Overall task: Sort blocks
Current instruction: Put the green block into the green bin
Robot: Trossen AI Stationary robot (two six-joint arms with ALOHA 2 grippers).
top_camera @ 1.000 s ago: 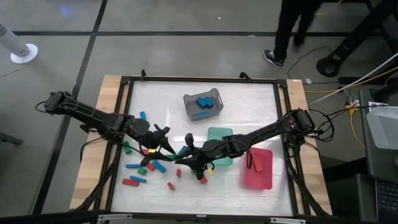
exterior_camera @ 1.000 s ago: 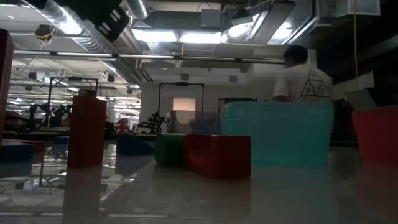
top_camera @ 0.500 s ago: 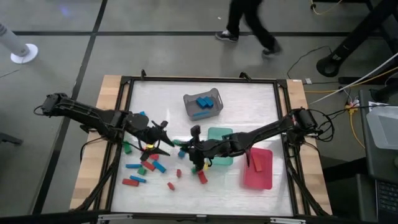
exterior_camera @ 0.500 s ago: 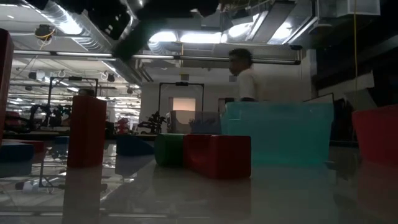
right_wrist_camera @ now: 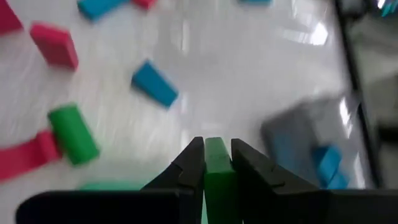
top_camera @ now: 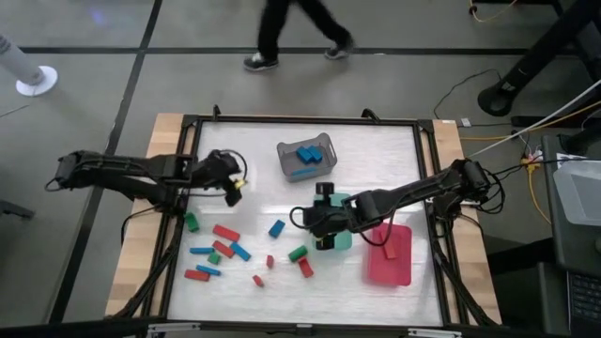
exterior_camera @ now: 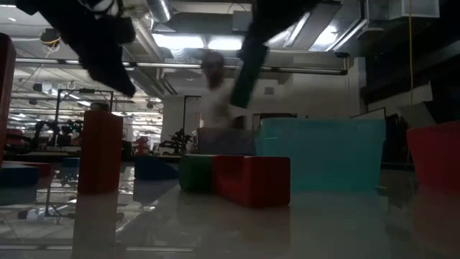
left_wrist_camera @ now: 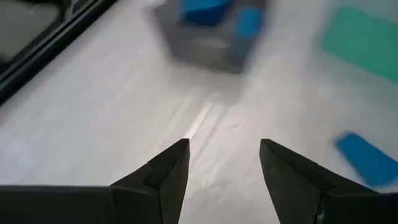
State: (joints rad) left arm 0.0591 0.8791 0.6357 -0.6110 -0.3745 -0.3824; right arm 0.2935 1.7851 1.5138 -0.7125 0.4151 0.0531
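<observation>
My right gripper (top_camera: pixel 324 225) is shut on a green block (right_wrist_camera: pixel 216 163) at the left edge of the flat green tray (top_camera: pixel 342 241). In the low view the block (exterior_camera: pixel 241 75) hangs high above the table. My left gripper (top_camera: pixel 233 184) is open and empty (left_wrist_camera: pixel 224 149) over bare table at the far left, left of the grey basket (top_camera: pixel 306 158). Loose red, blue and green blocks lie flat on the table's near-left part, among them a red bar (top_camera: pixel 225 232), a blue one (top_camera: pixel 276 228) and a green one (top_camera: pixel 298 253). My right gripper pinches the green block's two opposite sides (right_wrist_camera: pixel 216 155) between its two fingers (right_wrist_camera: pixel 193 163). The block is lifted clear of the table and hangs tilted below the gripper in the low view.
The grey basket holds blue blocks (top_camera: pixel 305 153). A red tray (top_camera: pixel 390 268) at the near right holds a red block (top_camera: pixel 388 251). The table has a dark frame (top_camera: pixel 188 188) around it. A person walks past beyond the far edge (top_camera: pixel 291 28).
My right gripper has moved from over the loose blocks and gone toward the table's right, to the green tray's edge, carrying the green block lifted clear. My left gripper has drawn back from the middle of the table toward the far left.
</observation>
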